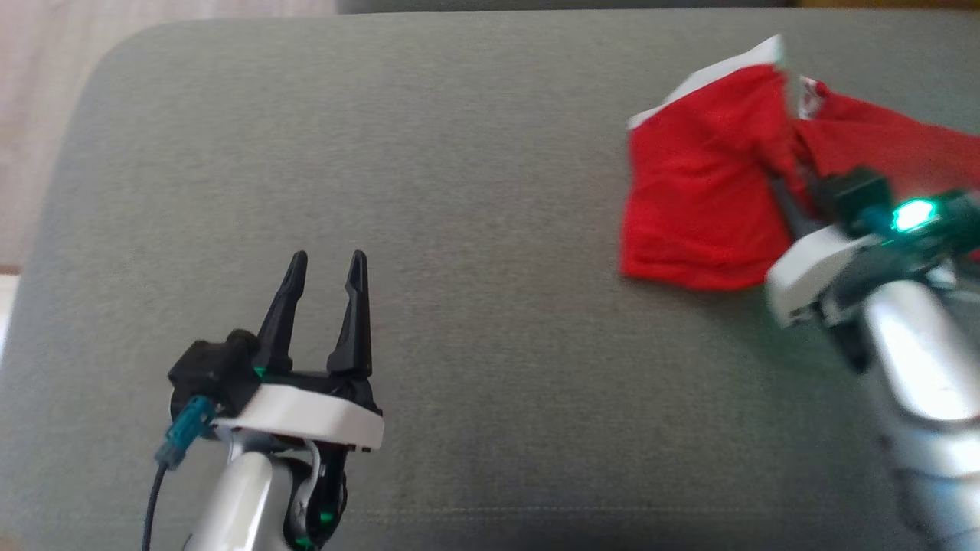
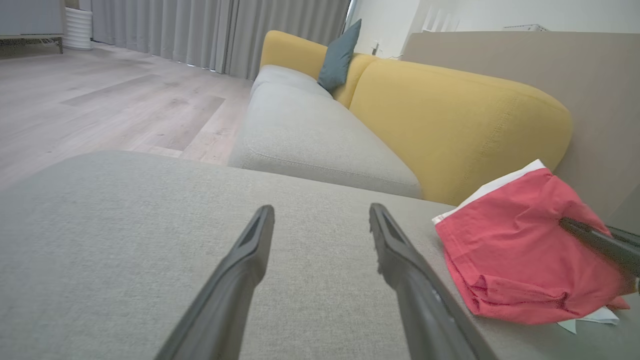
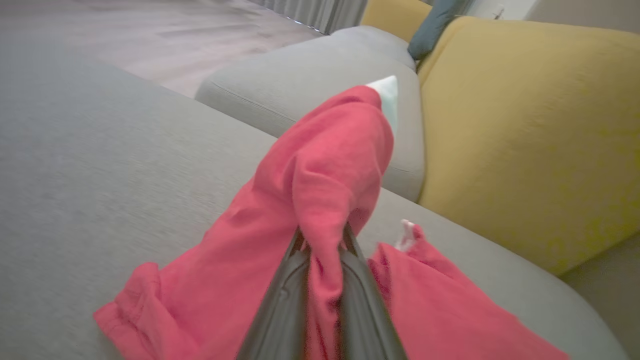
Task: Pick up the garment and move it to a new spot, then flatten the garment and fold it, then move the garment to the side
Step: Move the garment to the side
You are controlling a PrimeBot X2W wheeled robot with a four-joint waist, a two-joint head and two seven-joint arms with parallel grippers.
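**A:** Left fingers point(image 1: 354, 306) are near the front-left of the grey cushion point(image 1: 459, 153). They're spread wide, hold nothing, and are well apart from the cloth.

**B:** Right side?

**A:** Right fingers point(image 3: 287, 300) are closed almost fully on a ridge of the red garment point(image 1: 697, 199). The pinch is mid-cloth, not on a hem or corner.

**B:** Where's the garment?

**A:** Far-right part of the cushion, close to its far edge. One part peaks up at the pinch and the rest lies crumpled on the cushion. White trim shows at the top.

**B:** Failure modes?

**A:** My read:
- The fold is thin and bunched, so it could slide out on the lift.
- With a mid-cloth grip both halves hang, so it likely lands as a ball and is harder to flatten.
- The trailing half may drag on the upholstery and peel the grip.
- It's close to the edge. A sweep the wrong way could drop it off toward the sofa seat point(image 2: 300, 130) under the yellow backrest point(image 2: 450, 115).

**B:** Left arm as backup?

**A:** Too far off to catch anything from there.
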